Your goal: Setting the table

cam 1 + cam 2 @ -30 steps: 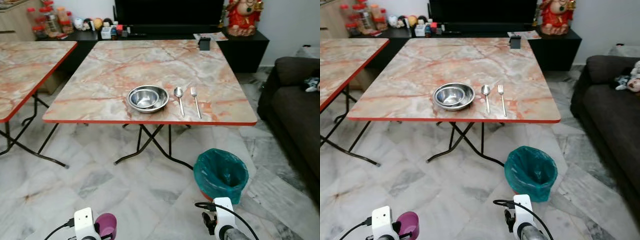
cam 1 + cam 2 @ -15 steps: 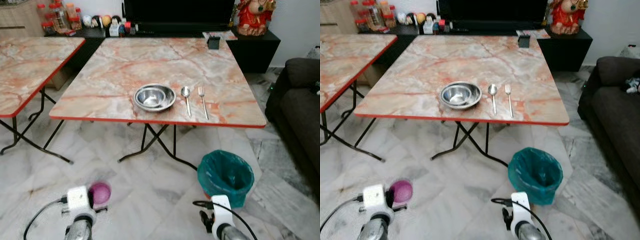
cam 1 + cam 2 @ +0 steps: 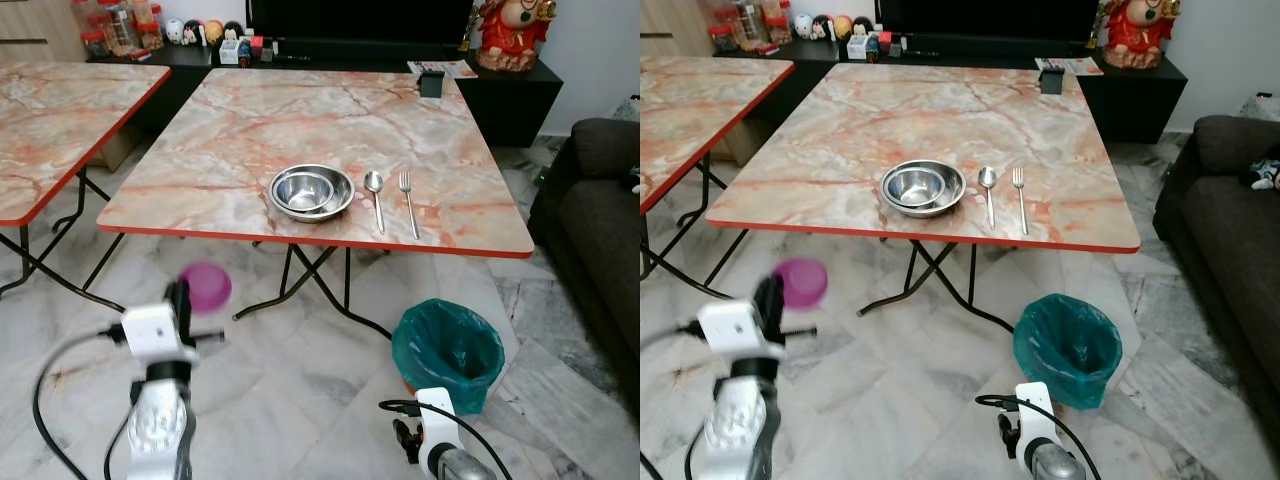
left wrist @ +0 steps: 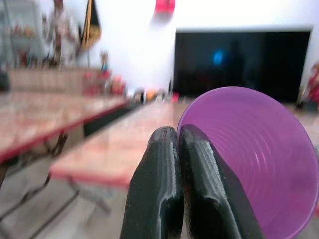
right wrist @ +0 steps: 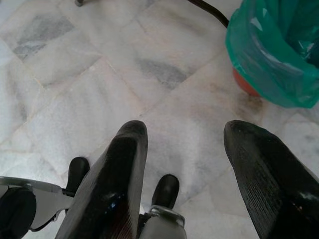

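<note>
marble table [image 3: 250, 140] on marble floor [image 3: 300, 380]; left claw [image 4: 180, 149] grips purple cup [image 4: 259, 159].

Left arm [image 3: 158, 420]: silver tube, white boxy wrist block, looping black cable. Right arm [image 3: 440, 462]: the same build. Fingers [image 5: 114, 184]: long, black, glossy.

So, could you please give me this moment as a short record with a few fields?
table: marble-look top with red edge
on table: steel bowl, spoon to its right, then fork
left gripper: shut on the rim of a purple cup, raised short of the table
right gripper: open, low over the floor
floor: green-lined bin by the table's near right corner
</note>
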`<state>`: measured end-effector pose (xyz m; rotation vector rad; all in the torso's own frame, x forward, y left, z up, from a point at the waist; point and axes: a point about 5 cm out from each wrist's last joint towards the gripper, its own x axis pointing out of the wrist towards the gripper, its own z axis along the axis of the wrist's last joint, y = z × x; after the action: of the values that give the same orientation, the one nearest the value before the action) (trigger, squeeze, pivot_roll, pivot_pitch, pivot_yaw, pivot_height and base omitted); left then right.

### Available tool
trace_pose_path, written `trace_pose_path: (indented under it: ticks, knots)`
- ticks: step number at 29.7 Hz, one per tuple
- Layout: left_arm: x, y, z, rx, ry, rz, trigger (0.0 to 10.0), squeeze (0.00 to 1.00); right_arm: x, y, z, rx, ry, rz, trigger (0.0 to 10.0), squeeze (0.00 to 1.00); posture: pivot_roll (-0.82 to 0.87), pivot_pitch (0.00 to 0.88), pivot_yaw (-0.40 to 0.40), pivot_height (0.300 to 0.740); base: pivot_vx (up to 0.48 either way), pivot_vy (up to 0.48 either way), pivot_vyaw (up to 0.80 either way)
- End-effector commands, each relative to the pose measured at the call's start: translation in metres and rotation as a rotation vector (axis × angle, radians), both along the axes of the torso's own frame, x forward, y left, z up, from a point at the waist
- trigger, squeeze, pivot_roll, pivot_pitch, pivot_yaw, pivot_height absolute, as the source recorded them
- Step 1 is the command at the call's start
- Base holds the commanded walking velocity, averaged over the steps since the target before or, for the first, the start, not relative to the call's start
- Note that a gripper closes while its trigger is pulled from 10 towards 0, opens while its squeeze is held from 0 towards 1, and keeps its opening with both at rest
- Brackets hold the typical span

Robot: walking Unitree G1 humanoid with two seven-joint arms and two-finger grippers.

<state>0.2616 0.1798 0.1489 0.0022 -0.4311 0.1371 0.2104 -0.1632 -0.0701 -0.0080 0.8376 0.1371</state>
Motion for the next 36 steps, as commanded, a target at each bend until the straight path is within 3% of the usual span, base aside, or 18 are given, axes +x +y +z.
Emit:
trace_pose_path:
  ticks: [1,2,3,4,12,24,36]
  knots:
    - [-0.001,-0.002,-0.003,0.0,0.03,-0.004,10.0,0.0,0.002,-0.001,0.001,-0.005,0.003,0.003,10.0,0.0,0.13,0.046,-0.043,0.74,0.0,0.0,0.0]
    - [-0.001,-0.002,-0.002,0.0,0.032,-0.004,10.0,0.0,0.002,-0.001,0.001,-0.005,0.003,0.003,10.0,0.0,0.13,0.046,-0.043,0.74,0.0,0.0,0.0]
    - [0.009,-0.012,0.025,-0.018,-0.045,-0.04,10.0,0.0,0.003,-0.001,0.001,-0.006,0.003,0.002,10.0,0.0,0.12,0.041,-0.041,0.74,0.0,0.0,0.0]
    - [0.012,-0.015,0.032,-0.025,-0.062,-0.048,10.0,0.0,0.003,-0.001,0.001,-0.006,0.002,0.001,10.0,0.0,0.12,0.041,-0.041,0.74,0.0,0.0,0.0]
    - [0.034,-0.021,0.068,-0.073,-0.125,-0.044,10.0,0.0,0.002,-0.001,0.001,0.001,0.0,-0.013,10.0,0.0,0.09,0.04,-0.035,0.74,0.212,0.0,0.0]
    - [0.039,-0.009,0.091,-0.068,-0.178,-0.019,10.0,0.0,-0.003,-0.006,-0.002,-0.014,0.02,-0.028,10.0,0.0,0.08,0.034,-0.03,0.74,0.348,0.0,0.0]
    - [0.04,-0.008,0.101,-0.071,-0.203,-0.028,10.0,0.0,-0.035,-0.023,-0.016,-0.038,0.088,-0.087,10.0,0.0,0.07,0.043,-0.021,0.74,0.367,0.0,0.0]
